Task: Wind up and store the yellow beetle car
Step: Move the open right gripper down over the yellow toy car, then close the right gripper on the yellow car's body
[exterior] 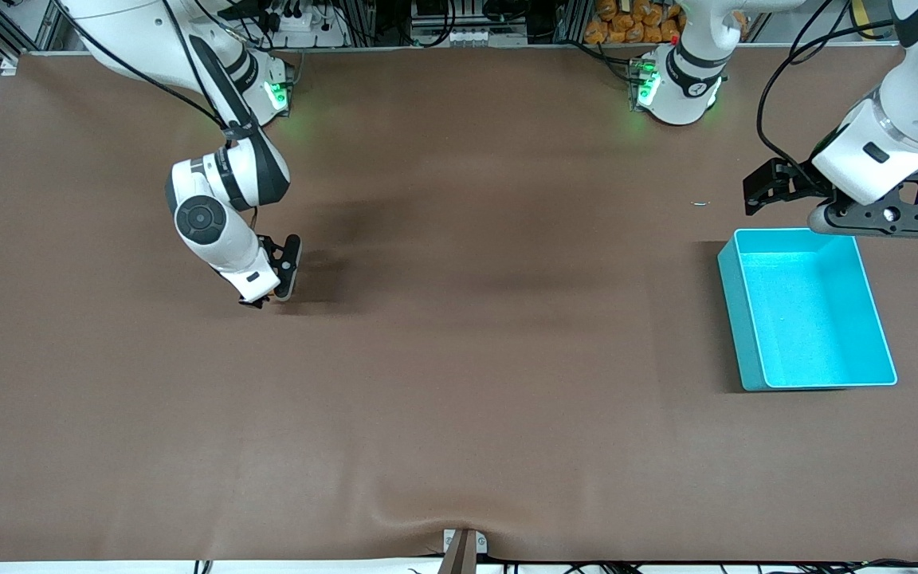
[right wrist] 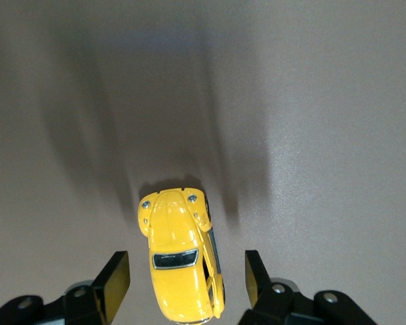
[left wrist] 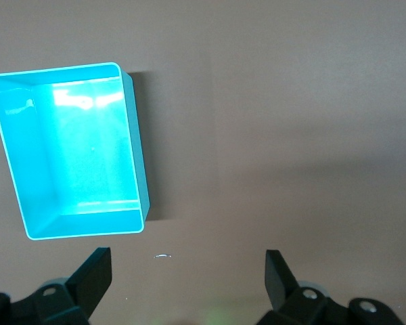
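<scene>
While the small glossy yellow beetle-shaped toy car (right wrist: 181, 264) rests on the brown table (exterior: 459, 359), well apart from the turquoise plastic bin (exterior: 806, 311), it is straddled by the right gripper (right wrist: 186, 281), jaws apart, not yet clamped. Closing is judged next. The left gripper (left wrist: 186, 277) waits beside the bin, jaws apart.

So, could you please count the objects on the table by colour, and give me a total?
Yellow: 1, the yellow beetle car, on the table between the fingers of the right end effector.
Turquoise: 1, the bin, at the left arm's end of the table.
Total: 2
</scene>
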`<action>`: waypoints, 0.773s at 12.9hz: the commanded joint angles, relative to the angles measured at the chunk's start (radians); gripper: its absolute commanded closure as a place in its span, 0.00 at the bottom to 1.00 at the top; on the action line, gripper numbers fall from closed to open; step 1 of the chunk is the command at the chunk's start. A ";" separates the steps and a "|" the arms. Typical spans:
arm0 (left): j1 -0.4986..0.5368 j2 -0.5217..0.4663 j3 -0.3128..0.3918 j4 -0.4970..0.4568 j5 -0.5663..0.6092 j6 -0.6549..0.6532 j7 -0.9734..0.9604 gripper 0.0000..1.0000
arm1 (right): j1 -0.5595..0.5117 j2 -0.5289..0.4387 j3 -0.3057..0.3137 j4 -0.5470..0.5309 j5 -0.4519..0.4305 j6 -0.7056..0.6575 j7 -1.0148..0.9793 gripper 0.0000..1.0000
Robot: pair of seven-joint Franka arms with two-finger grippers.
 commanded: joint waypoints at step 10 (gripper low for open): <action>0.007 -0.001 0.004 0.003 -0.023 -0.008 -0.014 0.00 | 0.005 0.012 -0.006 -0.070 -0.037 0.115 -0.013 0.34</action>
